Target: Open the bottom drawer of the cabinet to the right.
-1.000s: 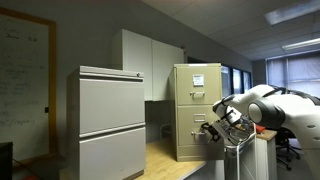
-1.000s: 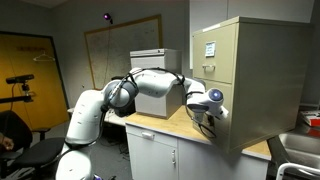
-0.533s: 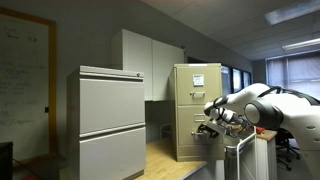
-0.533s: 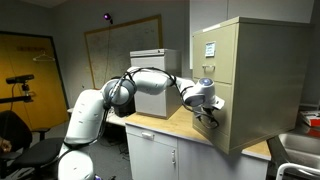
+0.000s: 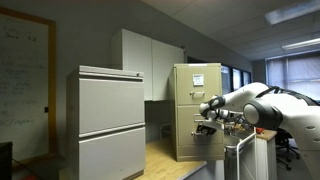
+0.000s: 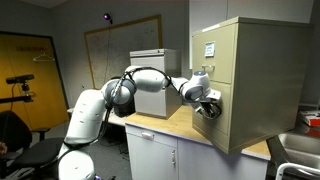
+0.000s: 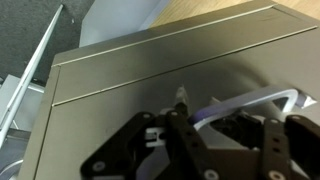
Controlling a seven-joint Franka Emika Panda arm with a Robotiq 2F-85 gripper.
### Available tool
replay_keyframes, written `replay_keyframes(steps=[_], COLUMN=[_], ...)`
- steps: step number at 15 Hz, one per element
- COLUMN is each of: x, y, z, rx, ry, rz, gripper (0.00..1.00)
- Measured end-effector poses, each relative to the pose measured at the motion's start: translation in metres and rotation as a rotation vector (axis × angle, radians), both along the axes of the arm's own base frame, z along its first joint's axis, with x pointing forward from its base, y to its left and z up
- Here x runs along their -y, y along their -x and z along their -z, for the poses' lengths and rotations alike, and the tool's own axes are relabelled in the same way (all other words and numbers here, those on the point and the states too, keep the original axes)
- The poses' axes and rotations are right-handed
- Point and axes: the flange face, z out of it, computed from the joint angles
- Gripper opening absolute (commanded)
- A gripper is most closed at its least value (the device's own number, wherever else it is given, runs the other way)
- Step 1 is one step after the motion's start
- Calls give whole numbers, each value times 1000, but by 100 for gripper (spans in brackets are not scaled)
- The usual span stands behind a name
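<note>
- The claw [image 6: 208, 108] is pressed up to the front of the bottom drawer [image 6: 215, 126], on the lower half of the cabinet [image 6: 255, 80].
- In the wrist view the black fingers [image 7: 181, 125] crowd over the plain beige front. I cannot tell whether they are spread or pinched on anything.
- In both exterior views the bottom drawer [image 5: 188, 140] looks flush with the cabinet's face, with no gap showing.
- The white arm [image 5: 258, 104] reaches across to the cabinet's front and meets it just above the drawer's middle.
- White papers [image 6: 210, 47] are stuck on the upper drawer, directly above the claw.
- The cabinet stands on a wooden counter [image 6: 165, 126]. In the wrist view a strip of that wood shows past the edge of the drawer front.
- A pale grey cabinet [image 5: 110, 122] with two wide drawer fronts stands beside the beige one on the same counter, with a clear gap between them.
- White wall cupboards [image 5: 150, 58] hang behind that gap, above the counter.
</note>
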Motion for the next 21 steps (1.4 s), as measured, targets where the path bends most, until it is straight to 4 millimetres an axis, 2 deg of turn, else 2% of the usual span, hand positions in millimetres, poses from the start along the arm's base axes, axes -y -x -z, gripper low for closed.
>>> replay_keyframes(steps=[4, 9, 15, 21], x=[-3, -13, -33, -53], y=[2, 23, 62, 115], z=[0, 3, 4, 7], rx=[-1, 17, 18, 46], ry=[8, 0, -33, -109], rz=[-3, 2, -20, -67], gripper=[7, 7, 7, 7])
